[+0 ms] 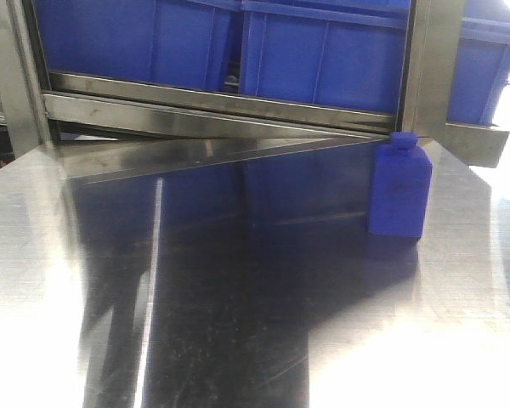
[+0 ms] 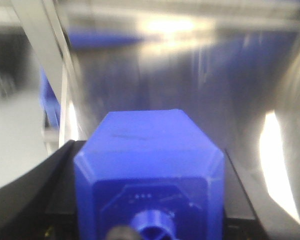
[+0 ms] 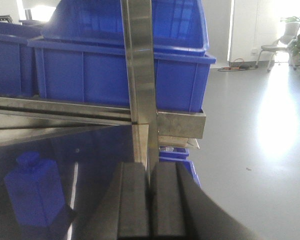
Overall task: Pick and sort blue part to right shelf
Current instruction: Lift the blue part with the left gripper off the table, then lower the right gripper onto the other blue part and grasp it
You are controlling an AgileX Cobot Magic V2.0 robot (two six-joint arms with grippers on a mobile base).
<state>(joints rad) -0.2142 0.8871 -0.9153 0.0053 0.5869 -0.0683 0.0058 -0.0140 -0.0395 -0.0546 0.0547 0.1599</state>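
Our left gripper (image 2: 149, 167) clamps a blue part (image 2: 145, 135), cap toward its camera. Our right gripper (image 3: 151, 172) has its fingers pressed together near the shelf (image 3: 138, 60). A second part (image 1: 399, 189) stands upright on the table (image 1: 238, 331), just before the shelf.

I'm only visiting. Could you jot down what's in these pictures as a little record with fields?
surface: shiny steel tabletop
behind it: right shelf carrying large blue bins
standing blue part: upright on the tabletop, close to the shelf, nothing touching it
left gripper: shut on held blue part, cap toward the camera
right gripper: shut, holding nothing
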